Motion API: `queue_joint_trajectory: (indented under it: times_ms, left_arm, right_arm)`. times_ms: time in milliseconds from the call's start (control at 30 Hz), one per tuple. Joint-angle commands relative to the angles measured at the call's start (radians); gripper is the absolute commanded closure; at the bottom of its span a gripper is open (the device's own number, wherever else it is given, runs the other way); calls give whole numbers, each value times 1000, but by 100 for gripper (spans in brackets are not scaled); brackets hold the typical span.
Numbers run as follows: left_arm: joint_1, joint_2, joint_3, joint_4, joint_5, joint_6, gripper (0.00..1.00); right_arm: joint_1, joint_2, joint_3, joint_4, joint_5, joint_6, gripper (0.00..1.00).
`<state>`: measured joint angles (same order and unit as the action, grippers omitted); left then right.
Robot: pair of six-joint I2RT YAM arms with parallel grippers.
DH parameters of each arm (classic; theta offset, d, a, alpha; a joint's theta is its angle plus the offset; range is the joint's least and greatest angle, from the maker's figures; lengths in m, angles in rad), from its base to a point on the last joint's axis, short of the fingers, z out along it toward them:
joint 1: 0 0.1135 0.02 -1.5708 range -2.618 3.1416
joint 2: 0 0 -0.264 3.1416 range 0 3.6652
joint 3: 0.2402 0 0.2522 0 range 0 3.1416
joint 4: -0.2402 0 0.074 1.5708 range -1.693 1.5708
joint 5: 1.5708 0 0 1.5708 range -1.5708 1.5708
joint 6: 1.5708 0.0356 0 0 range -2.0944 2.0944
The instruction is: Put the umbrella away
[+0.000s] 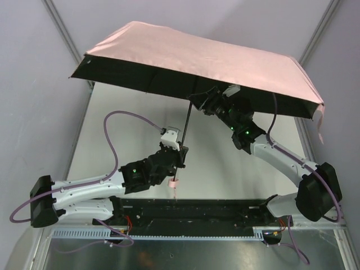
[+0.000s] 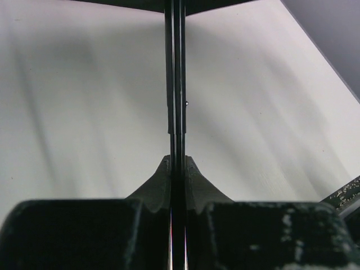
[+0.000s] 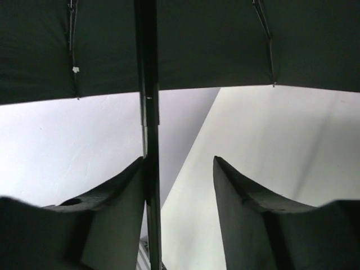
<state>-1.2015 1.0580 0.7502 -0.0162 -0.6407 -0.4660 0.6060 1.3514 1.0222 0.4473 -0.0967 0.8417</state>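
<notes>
Umbrella [image 1: 197, 56] open over table [image 1: 225, 169] w/ left gripper [image 1: 181, 153] clamping shaft [image 1: 187, 121].

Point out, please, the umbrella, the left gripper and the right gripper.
umbrella [image 1: 197, 53], top external view, pink canopy
left gripper [image 2: 177, 161], left wrist view, between fingertips clamping shaft
right gripper [image 3: 179, 164], right wrist view, between open fingertips

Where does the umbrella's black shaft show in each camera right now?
Top external: shaft centre, rising from left gripper to canopy.
Left wrist: vertical at centre, clamped in that gripper.
Right wrist: vertical, left of centre, beside one finger of right gripper.
Shared landmark: canopy's dark underside.
</notes>
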Motion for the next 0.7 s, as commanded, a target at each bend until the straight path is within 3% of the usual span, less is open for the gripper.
queue_joint_trajectory:
  times_ms: [0,100,267,333,467,533,667]
  left_arm:
    - [1,-27,4,91,19,-21,100]
    - [2,-25,4,91,30,-23,100]
    - [14,-30,4,81,115,-25,97]
    - [62,-53,-4,75,246,-53,73]
    - [228,-110,-51,110,638,-148,28]
    - [294,-119,-74,170,836,-185,18]
    - [364,-102,-125,338,1046,-262,16]
  right_arm:
    - [5,35,51,-54,-3,-9,44]
    - [13,56,69,-44,-20,-24,46]
    - [2,88,79,73,-179,-18,93]
    - [-1,71,78,93,-231,-25,98]
    - [-6,18,73,176,-354,-21,100]
    - [-12,-4,73,204,-404,-1,100]
    - [-30,-18,65,285,-477,76,100]
